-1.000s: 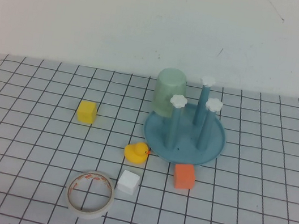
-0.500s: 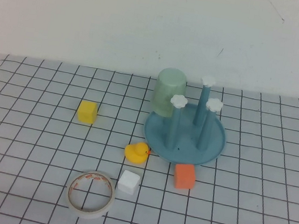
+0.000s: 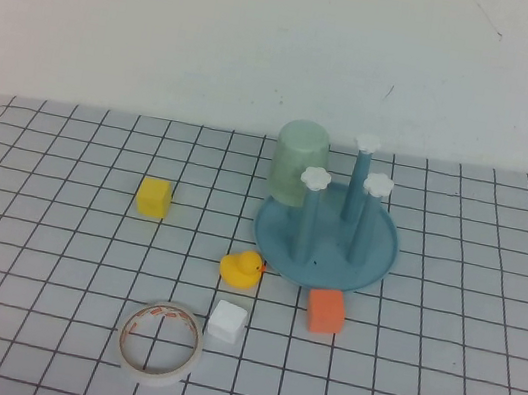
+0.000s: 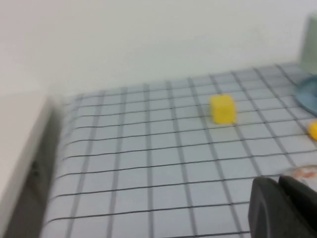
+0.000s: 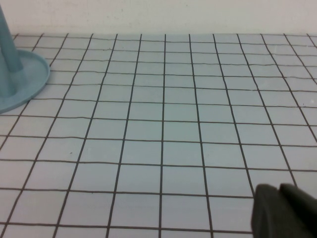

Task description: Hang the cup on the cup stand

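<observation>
Mint cup (image 3: 299,162) inverted on blue cup stand (image 3: 326,241).

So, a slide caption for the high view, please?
Pale mint-green plastic cup inverted on blue four-post cup stand; both grippers out of view.

The cup (image 3: 299,163) sits upturned on the cup stand (image 3: 326,238) toward the desk's (image 3: 438,369) far edge — neither pincer shows.

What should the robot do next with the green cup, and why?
Probably nothing more than staying parked: the cup already sits upside down over a post of the cup stand. The left claw and right claw are shut, holding nothing, well above the grid mat away from the stand.
</observation>
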